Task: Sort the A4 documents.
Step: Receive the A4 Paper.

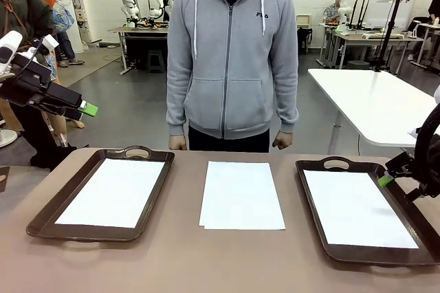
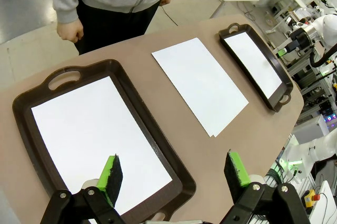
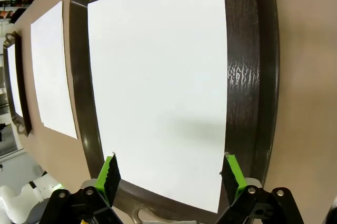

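**While I'm gripping nothing: quick status**

Since I'm spread wide on both sides with nothing held, here's the layout.

My left claw (image 2: pixel 174 163), black with two green-padded fingers, hangs off the left end of the brown tabletop (image 1: pixel 185 258), up above the dark brown handled left tray (image 1: pixel 41 221). Looking down my fingers, one pad sits over the near end of the plain white sheet in the left tray (image 2: pixel 89 134). The other pad is over bare table just outside the rim. That sheet lies flat and squared up with its tray.

My right claw (image 3: pixel 170 163), same build, is a lot lower, by the outer side of the matching dark brown right tray (image 3: pixel 253 77). The white sheet in the right tray (image 3: pixel 158 77) stretches straight away ahead of me, about as wide as the gap between my pads, which frame one end of it. Can't tell if a pad touches anything.

Between the two trays, on bare table, lies a small stack of white A4 sheets (image 1: pixel 240 194). Its edges are slightly offset at one corner, and it's well apart from both claws. A person in a grey zip hoodie (image 1: pixel 230 52) stands at the far edge behind the stack, arms down.
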`<state>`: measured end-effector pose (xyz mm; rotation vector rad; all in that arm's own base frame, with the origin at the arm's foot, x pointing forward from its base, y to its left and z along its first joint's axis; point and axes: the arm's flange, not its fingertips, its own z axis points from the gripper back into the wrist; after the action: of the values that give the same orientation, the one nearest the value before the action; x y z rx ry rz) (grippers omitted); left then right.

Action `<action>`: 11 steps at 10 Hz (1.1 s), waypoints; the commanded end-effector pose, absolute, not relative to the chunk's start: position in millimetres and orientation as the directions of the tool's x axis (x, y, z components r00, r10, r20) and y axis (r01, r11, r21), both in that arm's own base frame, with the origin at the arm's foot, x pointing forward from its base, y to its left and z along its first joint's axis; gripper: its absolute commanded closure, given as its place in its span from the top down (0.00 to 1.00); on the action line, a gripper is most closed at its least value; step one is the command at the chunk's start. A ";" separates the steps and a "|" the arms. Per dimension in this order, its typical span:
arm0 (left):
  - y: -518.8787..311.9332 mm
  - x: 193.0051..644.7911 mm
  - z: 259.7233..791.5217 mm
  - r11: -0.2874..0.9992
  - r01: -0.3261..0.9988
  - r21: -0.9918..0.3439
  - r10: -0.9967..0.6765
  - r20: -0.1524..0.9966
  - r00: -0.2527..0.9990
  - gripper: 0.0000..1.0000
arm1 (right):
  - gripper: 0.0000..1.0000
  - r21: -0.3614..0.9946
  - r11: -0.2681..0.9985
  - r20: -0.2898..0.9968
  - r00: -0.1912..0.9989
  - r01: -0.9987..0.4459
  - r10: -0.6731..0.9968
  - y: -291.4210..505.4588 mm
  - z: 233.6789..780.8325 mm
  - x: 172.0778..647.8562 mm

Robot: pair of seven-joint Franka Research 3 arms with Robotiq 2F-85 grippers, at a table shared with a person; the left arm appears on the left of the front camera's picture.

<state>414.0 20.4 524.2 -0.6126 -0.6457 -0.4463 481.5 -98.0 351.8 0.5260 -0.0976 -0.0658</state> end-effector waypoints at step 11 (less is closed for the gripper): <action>20.1 414.4 523.8 0.737 0.554 -0.387 -0.185 0.674 0.716 1.00 | 1.00 0.142 0.833 0.600 0.716 -0.535 0.357 -26.3 475.9 459.6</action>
<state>414.0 20.2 524.3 -0.6124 -0.6457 -0.4468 462.8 -39.8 469.2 0.3481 -0.4577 0.4187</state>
